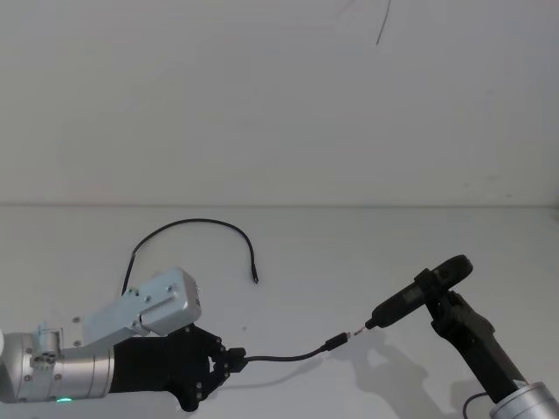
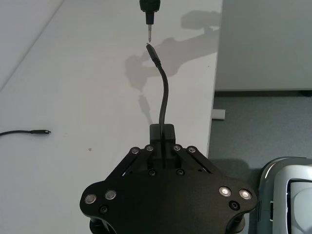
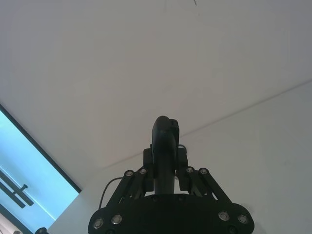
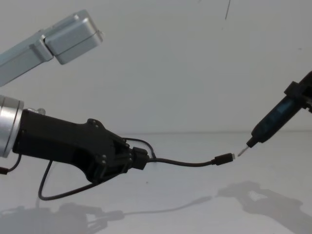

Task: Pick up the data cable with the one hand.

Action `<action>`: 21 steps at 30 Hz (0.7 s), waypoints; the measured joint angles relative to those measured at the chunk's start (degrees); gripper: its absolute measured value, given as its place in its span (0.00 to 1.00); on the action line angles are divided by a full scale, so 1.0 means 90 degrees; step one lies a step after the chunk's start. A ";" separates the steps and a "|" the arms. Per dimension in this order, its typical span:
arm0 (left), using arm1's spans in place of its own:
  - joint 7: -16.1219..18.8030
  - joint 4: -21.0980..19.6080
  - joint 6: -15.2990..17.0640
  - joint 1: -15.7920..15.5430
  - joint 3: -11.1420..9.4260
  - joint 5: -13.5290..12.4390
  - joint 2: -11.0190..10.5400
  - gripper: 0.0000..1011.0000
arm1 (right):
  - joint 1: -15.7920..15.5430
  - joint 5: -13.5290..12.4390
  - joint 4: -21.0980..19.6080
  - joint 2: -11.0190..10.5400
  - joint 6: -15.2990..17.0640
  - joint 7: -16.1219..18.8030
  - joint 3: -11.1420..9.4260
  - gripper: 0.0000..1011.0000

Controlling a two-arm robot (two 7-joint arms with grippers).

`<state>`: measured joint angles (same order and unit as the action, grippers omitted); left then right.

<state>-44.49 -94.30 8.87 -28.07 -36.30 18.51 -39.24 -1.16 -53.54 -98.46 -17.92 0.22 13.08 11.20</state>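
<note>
Head view: the left end effector (image 1: 234, 360), a black claw on a silver arm at about 7 o'clock, is clenched on one end of the data cable (image 1: 288, 356). The cord runs toward 3 o'clock, its free plug just short of the silver tip of a slim black pen-like tool (image 1: 417, 295). The right end effector (image 1: 448, 297), at 4 o'clock, grips that tool. The rest of the cable arcs over the white bench (image 1: 349, 244) behind the left arm, its far plug lying near the frame's centre.

Left wrist view: the left end effector (image 2: 162, 131) pinches the data cable (image 2: 165, 95), which rises clear of the bench (image 2: 73, 97) and curves up to its plug, nearly touching the tool (image 2: 148, 9) tip.

Right wrist view: the right end effector (image 3: 165, 158) is closed around the dark tool (image 3: 164, 141).

Chest view: the left end effector (image 4: 141, 158) holds the data cable (image 4: 187, 163) above the bench (image 4: 195, 204), plug at the frame's centre-right, just beside the tool (image 4: 273, 122) tip descending from 3 o'clock. A cable loop hangs at 8 o'clock.
</note>
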 joint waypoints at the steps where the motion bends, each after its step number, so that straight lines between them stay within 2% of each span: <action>1: 0.0000 0.0000 0.0000 0.0000 0.0000 0.0000 0.0000 0.04 | -0.0001 -0.0012 0.0005 -0.0004 -0.0006 -0.0001 0.0006 0.26; 21: 0.0000 0.0000 0.0000 0.0000 0.0000 0.0000 0.0000 0.04 | 0.0004 -0.0144 0.0039 -0.0077 -0.0061 0.0040 0.0115 0.26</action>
<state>-44.49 -94.30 8.87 -28.07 -36.30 18.51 -39.24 -1.13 -54.84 -98.11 -18.61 -0.32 13.44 12.23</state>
